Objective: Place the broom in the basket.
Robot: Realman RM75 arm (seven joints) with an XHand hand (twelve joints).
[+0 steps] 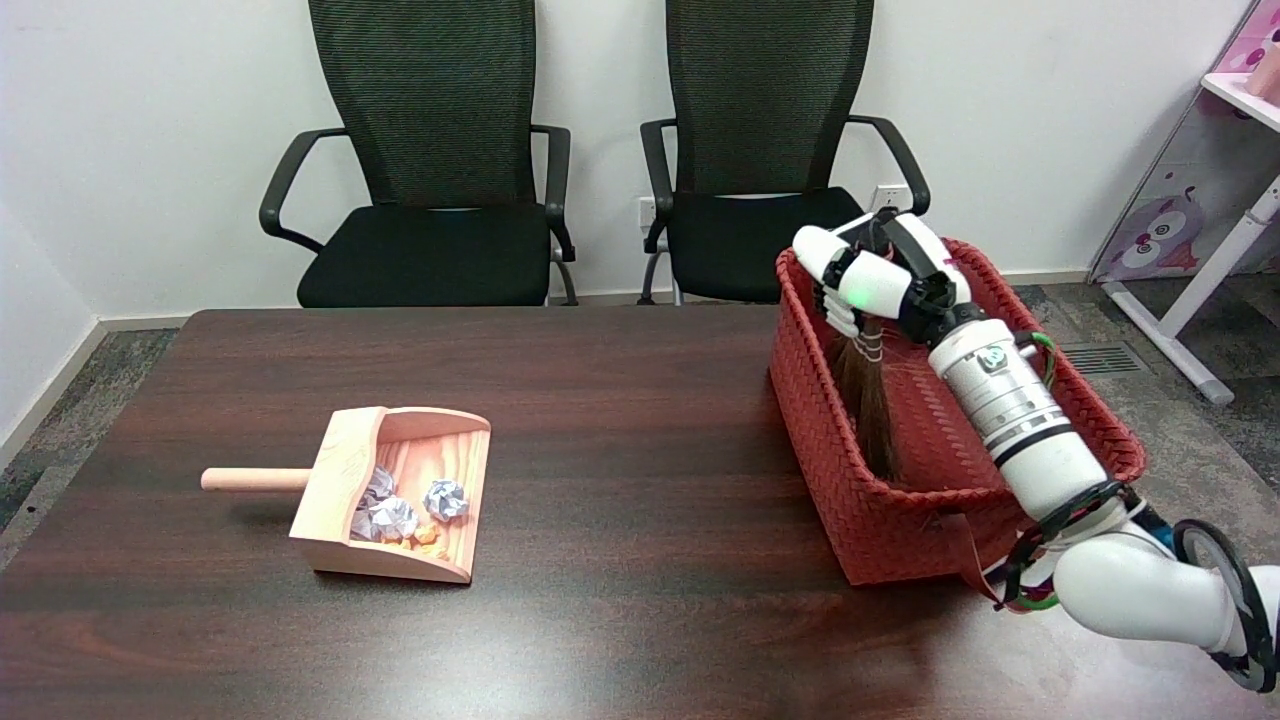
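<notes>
right hand (880, 275) hangs over the far left part of the red basket (830, 470), fingers curled round the top of the broom (872, 400) and gripping it. the handle is hidden inside the grip; only the dark brown bristles show, hanging down inside the basket with their tips low against the left wall, whether they touch the bottom cannot be told. a green light glows on the back of the hand. the white arm (1010, 400) runs from the lower right across the basket's near right corner.

no readable writing or brand shows anywhere; a small round mark on the wrist is too small to make out.

the basket sits at the right end of the dark table (620, 400). well apart, on the near left, lies a wooden dustpan (345, 470), handle pointing left, with crumpled paper balls (445, 498) and some orange bits inside. two black chairs (430, 230) stand beyond the far edge against a white wall. a pink shelf (1215, 170) stands at the far right.
</notes>
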